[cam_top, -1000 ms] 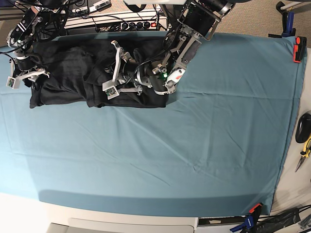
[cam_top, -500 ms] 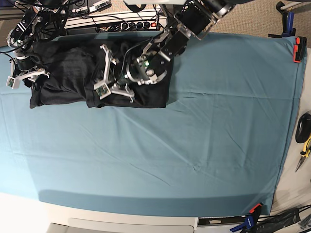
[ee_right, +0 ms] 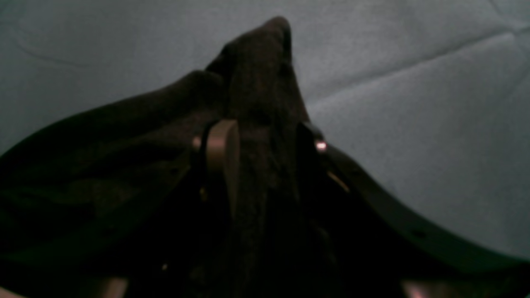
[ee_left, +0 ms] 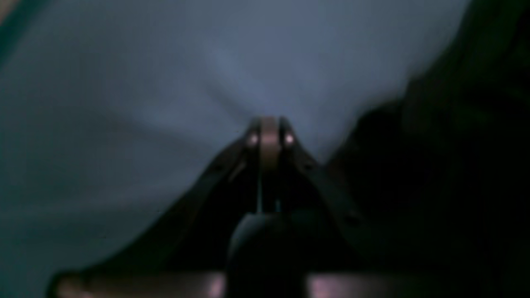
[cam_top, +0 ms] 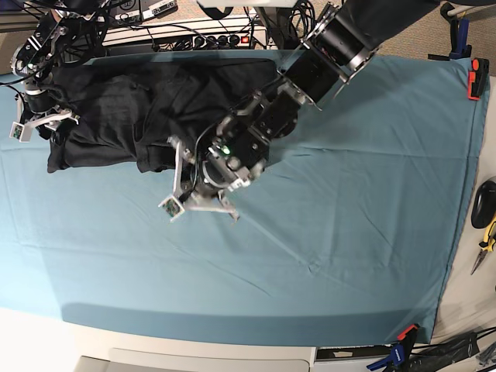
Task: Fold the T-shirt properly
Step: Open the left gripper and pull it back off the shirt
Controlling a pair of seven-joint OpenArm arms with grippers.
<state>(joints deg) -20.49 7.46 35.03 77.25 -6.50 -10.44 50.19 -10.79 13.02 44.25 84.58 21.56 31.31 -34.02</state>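
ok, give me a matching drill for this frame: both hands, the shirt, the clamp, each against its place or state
Things:
1. left hand
2. right hand
3. dark charcoal cotton T-shirt
4. small red plastic clamp

Places or states:
A. rumpled along the far side of the teal table cloth
B. part open and empty above the dark fabric
C. at the teal cloth's far corner, on the base view's right
D. shut, over the teal cloth just off the shirt's near edge

Pairs: 1-D, 2-B, 3-A, 4-C
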